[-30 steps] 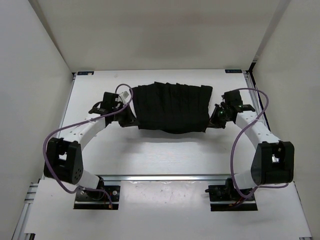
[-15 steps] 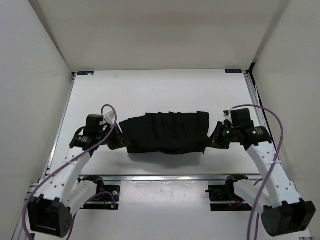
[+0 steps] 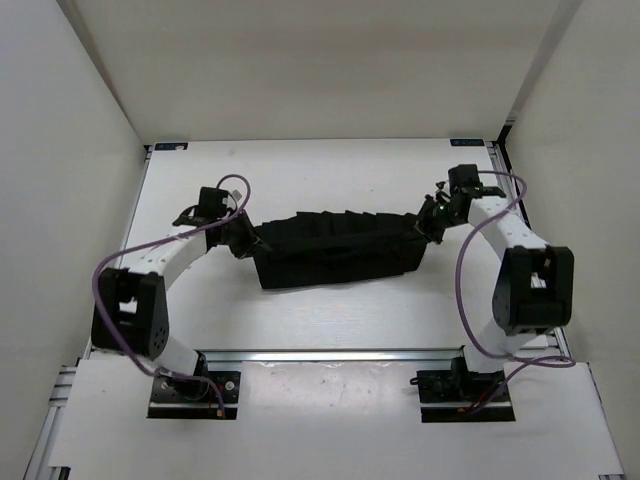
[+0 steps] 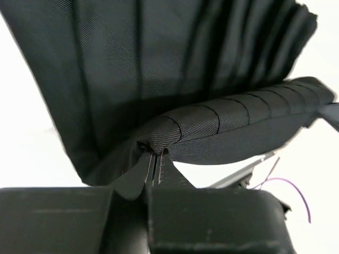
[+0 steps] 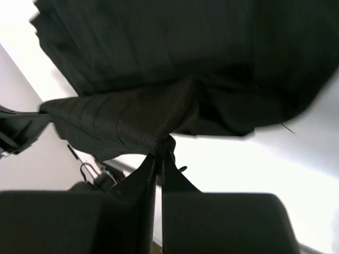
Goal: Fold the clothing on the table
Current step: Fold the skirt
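The black pleated clothing (image 3: 340, 250) stretches as a narrow doubled band across the white worktop (image 3: 300, 320), left jaws and right jaws clamped on its 2 ends.

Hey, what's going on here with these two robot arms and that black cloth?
A black pleated piece of clothing is being folded on the white table. The left gripper is shut on its left end and the right gripper on its right end, holding it stretched between them as a narrow band. The fold looks unfinished.
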`<action>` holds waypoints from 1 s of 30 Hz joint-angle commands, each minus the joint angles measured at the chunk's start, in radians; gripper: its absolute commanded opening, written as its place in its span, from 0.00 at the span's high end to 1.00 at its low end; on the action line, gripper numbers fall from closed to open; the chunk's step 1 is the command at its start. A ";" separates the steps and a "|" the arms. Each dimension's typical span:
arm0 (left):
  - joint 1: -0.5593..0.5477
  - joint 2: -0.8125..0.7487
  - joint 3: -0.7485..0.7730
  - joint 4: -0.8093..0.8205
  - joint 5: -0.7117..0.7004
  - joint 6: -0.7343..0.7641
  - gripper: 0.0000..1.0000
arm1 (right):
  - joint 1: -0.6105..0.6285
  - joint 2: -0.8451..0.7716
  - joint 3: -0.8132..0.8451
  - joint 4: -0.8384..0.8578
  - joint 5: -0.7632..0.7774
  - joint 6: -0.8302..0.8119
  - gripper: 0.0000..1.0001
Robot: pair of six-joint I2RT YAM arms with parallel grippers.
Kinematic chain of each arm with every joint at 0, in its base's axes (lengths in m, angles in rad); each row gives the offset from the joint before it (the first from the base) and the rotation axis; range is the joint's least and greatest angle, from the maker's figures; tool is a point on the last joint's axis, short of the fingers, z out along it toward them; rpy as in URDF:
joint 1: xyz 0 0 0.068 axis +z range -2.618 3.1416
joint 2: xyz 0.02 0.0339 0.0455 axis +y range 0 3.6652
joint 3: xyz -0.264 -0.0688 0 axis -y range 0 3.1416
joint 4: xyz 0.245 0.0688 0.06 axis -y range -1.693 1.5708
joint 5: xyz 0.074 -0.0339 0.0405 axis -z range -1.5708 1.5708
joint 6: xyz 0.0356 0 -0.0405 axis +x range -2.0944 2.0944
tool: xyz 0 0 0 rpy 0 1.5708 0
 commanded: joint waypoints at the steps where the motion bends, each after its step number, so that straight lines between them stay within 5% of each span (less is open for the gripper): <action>1: -0.003 0.084 0.048 0.080 -0.066 -0.039 0.94 | -0.012 0.076 0.129 0.047 0.017 -0.029 1.00; 3: 0.009 0.129 0.056 0.162 -0.057 -0.087 0.92 | -0.016 0.140 0.198 0.039 0.028 -0.033 1.00; 5: 0.025 0.181 0.077 0.247 -0.046 -0.145 0.86 | -0.030 0.198 0.252 0.081 0.040 -0.026 0.79; 6: 0.029 0.205 0.100 0.302 -0.045 -0.182 0.77 | -0.035 0.211 0.277 0.106 0.039 -0.022 0.61; 8: 0.051 0.235 0.146 0.426 -0.042 -0.233 0.67 | -0.047 0.246 0.318 0.178 0.039 -0.008 0.54; 9: 0.061 0.253 0.172 0.454 -0.039 -0.271 0.51 | -0.052 0.251 0.327 0.236 0.045 0.007 0.51; 10: 0.067 0.262 0.197 0.541 -0.028 -0.326 0.45 | -0.052 0.243 0.314 0.305 0.043 0.026 0.49; 13: 0.109 0.290 0.224 0.696 0.026 -0.438 0.40 | -0.049 0.191 0.243 0.450 0.023 0.088 0.49; 16: 0.130 0.247 0.197 0.680 0.044 -0.412 0.43 | -0.009 0.137 0.237 0.377 0.061 0.026 0.51; 22: 0.036 0.036 -0.043 0.605 0.041 -0.330 0.81 | 0.059 0.119 0.260 0.122 0.203 -0.193 0.52; 26: -0.070 -0.035 -0.143 0.517 -0.034 -0.238 0.79 | 0.059 0.081 0.148 0.199 0.172 -0.262 0.49; 30: -0.083 -0.070 -0.214 0.491 -0.080 -0.197 0.77 | 0.051 0.151 0.217 0.179 0.180 -0.365 0.48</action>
